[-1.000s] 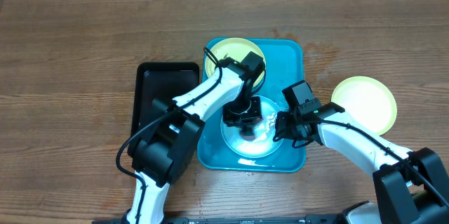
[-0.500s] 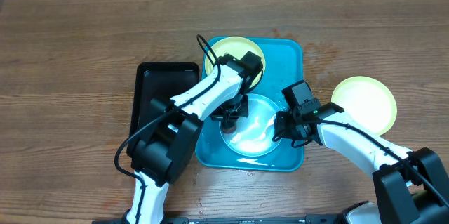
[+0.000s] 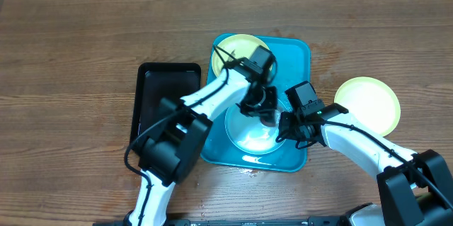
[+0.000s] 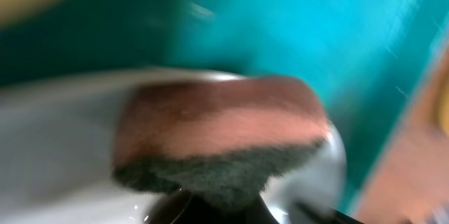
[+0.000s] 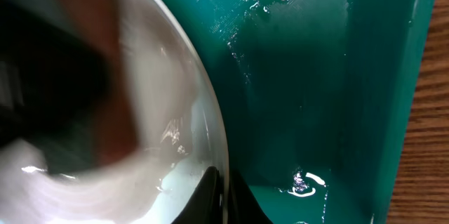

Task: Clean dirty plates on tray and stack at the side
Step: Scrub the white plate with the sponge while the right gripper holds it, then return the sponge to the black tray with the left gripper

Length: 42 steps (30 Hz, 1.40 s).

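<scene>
The turquoise tray [image 3: 297,56] lies mid-table with a wet surface. A light blue plate [image 3: 248,137] sits on it at the front. My left gripper [image 3: 260,105] is shut on a pink sponge [image 4: 221,129] with a dark scrub side, pressed on this plate's right part. My right gripper [image 3: 287,128] is shut on the plate's right rim [image 5: 214,133]. A yellow-green plate [image 3: 233,47] lies at the tray's far end, partly under the left arm. Another yellow-green plate [image 3: 368,104] rests on the table to the right.
A smaller black tray [image 3: 152,98] lies on the table left of the turquoise tray. The tray's raised right wall [image 5: 400,90] stands close beside my right gripper, with water drops near it.
My left gripper has swept the sponge from the plate's left side to its right side. The tray and its plates have shifted slightly right. The right gripper has held its place.
</scene>
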Each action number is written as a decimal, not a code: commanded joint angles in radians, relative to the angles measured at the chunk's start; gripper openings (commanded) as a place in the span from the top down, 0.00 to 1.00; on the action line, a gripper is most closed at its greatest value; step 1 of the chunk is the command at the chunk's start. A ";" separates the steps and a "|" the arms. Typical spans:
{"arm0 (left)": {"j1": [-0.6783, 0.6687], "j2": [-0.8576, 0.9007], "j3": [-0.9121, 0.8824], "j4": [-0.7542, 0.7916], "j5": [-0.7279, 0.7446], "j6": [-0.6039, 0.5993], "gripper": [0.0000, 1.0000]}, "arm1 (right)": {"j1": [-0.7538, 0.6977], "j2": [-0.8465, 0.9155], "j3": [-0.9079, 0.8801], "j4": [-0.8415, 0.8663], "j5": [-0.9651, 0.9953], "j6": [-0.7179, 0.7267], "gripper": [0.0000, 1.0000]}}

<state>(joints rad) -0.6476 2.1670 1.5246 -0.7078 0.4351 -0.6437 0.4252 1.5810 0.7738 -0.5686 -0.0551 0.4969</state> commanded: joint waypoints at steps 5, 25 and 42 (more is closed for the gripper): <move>-0.064 0.070 -0.031 -0.050 0.272 0.011 0.96 | 0.003 0.020 -0.027 -0.017 0.031 -0.019 0.96; 0.123 -0.042 -0.029 -0.425 -0.476 -0.011 0.96 | 0.003 0.020 -0.027 -0.020 0.031 -0.019 0.96; 0.233 -0.581 -0.029 -0.479 -0.558 0.040 0.96 | 0.003 0.020 -0.027 -0.021 0.031 -0.019 0.96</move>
<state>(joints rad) -0.4625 1.6169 1.4937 -1.1587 -0.0357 -0.6437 0.4206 1.5772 0.7731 -0.5724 -0.0628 0.4973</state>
